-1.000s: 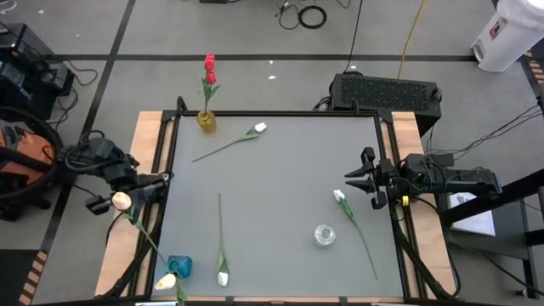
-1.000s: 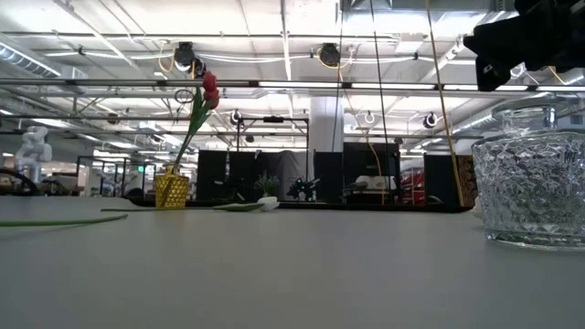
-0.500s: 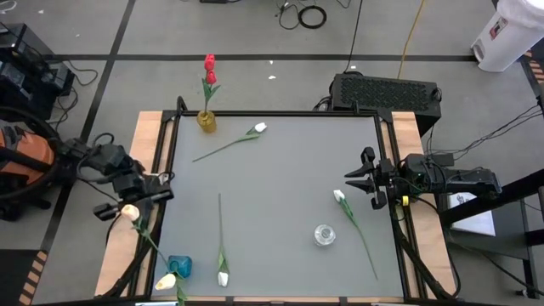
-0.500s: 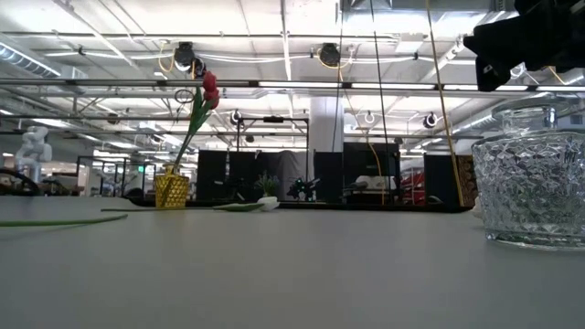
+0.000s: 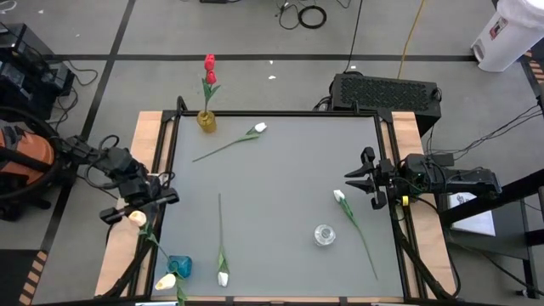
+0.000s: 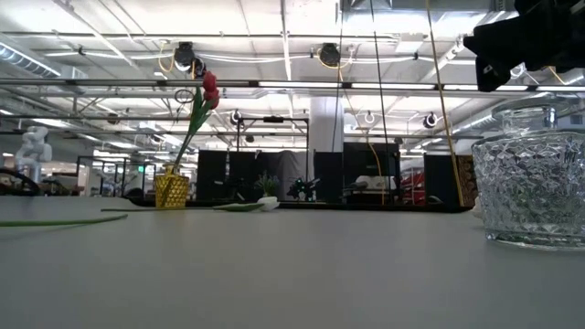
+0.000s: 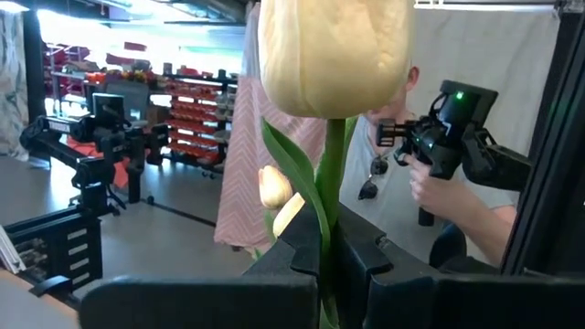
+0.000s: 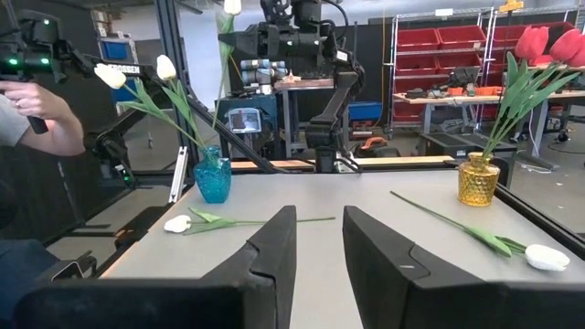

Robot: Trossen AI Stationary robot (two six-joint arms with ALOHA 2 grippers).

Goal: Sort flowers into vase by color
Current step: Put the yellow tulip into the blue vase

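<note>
Flowers lie and stand all over my table (image 5: 280, 178), sorted only in part. The yellow vase (image 5: 206, 121) at the far left corner holds two red tulips (image 5: 209, 65), upright with a slight lean. The blue vase (image 5: 179, 266) at the near left corner holds two cream tulips (image 5: 165, 281), whose heads hang out over the table's edge. The clear glass vase (image 5: 324, 235), near the right side, holds nothing that I can see.

My left gripper (image 5: 140, 206) is over the left edge of the table, just beyond the blue vase, clenched on the stem of a cream flower (image 5: 137, 218); in my left wrist view its big bud (image 7: 334, 57) stands straight above my fingers. The stem runs down toward the blue vase.

My right gripper (image 5: 361, 179) waits at the table's right edge, fingers parted and holding nothing.

Three white tulips lie flat on the table: one (image 5: 260, 128) near the yellow vase, one (image 5: 223, 278) beside the blue vase, and one (image 5: 339, 196) just in front of my right gripper, near the glass vase
</note>
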